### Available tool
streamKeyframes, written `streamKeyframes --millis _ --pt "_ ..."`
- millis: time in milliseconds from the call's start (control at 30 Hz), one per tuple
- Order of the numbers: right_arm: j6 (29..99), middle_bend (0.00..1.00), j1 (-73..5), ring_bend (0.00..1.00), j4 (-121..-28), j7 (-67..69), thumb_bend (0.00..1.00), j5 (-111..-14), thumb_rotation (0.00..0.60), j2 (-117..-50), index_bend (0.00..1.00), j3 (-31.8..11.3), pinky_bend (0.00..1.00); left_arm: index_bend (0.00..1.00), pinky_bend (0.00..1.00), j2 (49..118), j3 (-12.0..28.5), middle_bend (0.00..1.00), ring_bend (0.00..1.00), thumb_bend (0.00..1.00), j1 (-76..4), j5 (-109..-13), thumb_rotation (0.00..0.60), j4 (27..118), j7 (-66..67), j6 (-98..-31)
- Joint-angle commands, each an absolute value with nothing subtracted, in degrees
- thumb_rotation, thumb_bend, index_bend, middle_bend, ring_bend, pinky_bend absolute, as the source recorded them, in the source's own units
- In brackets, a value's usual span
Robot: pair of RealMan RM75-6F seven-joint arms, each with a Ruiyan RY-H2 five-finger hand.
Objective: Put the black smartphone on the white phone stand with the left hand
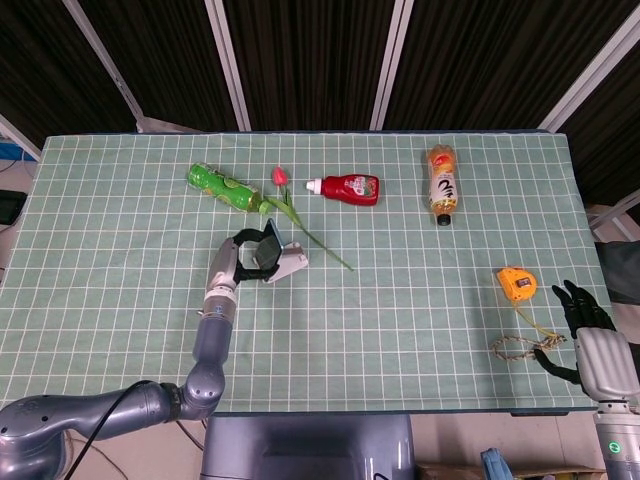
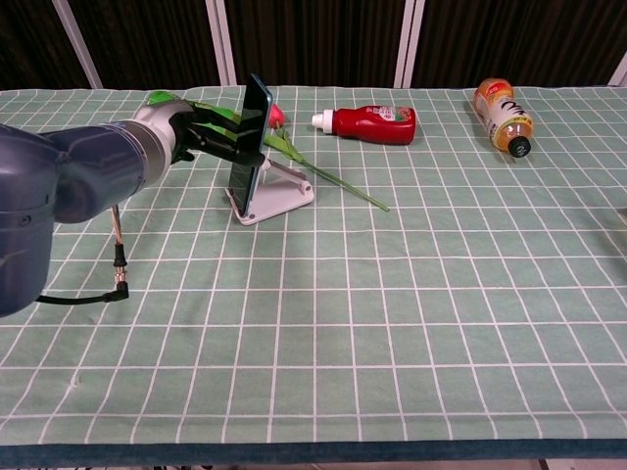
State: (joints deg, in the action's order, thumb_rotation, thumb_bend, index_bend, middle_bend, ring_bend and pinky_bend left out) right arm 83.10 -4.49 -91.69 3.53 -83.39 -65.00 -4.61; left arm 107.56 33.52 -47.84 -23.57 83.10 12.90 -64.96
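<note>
text: none legible | bottle labels: too small to read

A table (image 1: 120,230) under a green checked cloth stands before dark ribbed wall panels (image 1: 310,60) with pale slanted posts.

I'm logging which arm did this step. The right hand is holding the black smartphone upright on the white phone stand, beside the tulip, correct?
Not quite: the left hand holds the black smartphone on the white phone stand, beside the tulip. The chest view shows it. The right hand sits at the table's far right edge in the head view, holding nothing.
</note>
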Motion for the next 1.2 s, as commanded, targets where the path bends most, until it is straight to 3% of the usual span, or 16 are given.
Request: streamKeyframes --millis 33,500,833,1000,1200 --pt "83.10 0.05 -4.50 0.00 -91.70 3.54 0.32 -83.39 0.600 -64.99 0.10 -4.62 0.19 0.30 0.02 107.31 33.41 0.30 0.05 0.29 -47.83 -23.52 0.600 83.39 13.08 -64.71" --pt "83.17 0.05 -4.49 0.00 -91.63 3.72 0.32 -83.46 0.600 -65.03 0.10 -4.63 0.19 0.04 0.00 105.83 32.28 0.02 0.00 0.23 -47.82 -22.79 0.600 84.60 14.71 -63.46" --pt "83.23 0.05 -4.48 0.00 -91.60 3.79 0.32 -83.50 0.600 -65.06 0.10 -4.64 0.19 0.01 0.00 103.10 30.53 0.00 0.00 0.20 -46.50 -23.62 0.600 87.90 15.32 -63.29" --pt "83.35 0.05 -4.44 0.00 -91.60 3.69 0.32 -83.56 0.600 -65.09 0.10 -4.63 0.19 0.00 0.00 96.74 26.49 0.00 0.00 0.13 -43.40 -27.68 0.600 95.68 17.59 -64.50" --pt "83.41 0.05 -4.41 0.00 -91.61 3.58 0.32 -83.59 0.600 -65.10 0.10 -4.62 0.19 0.00 0.00 91.82 22.45 0.00 0.00 0.13 -40.88 -34.38 0.600 100.62 19.15 -66.86"
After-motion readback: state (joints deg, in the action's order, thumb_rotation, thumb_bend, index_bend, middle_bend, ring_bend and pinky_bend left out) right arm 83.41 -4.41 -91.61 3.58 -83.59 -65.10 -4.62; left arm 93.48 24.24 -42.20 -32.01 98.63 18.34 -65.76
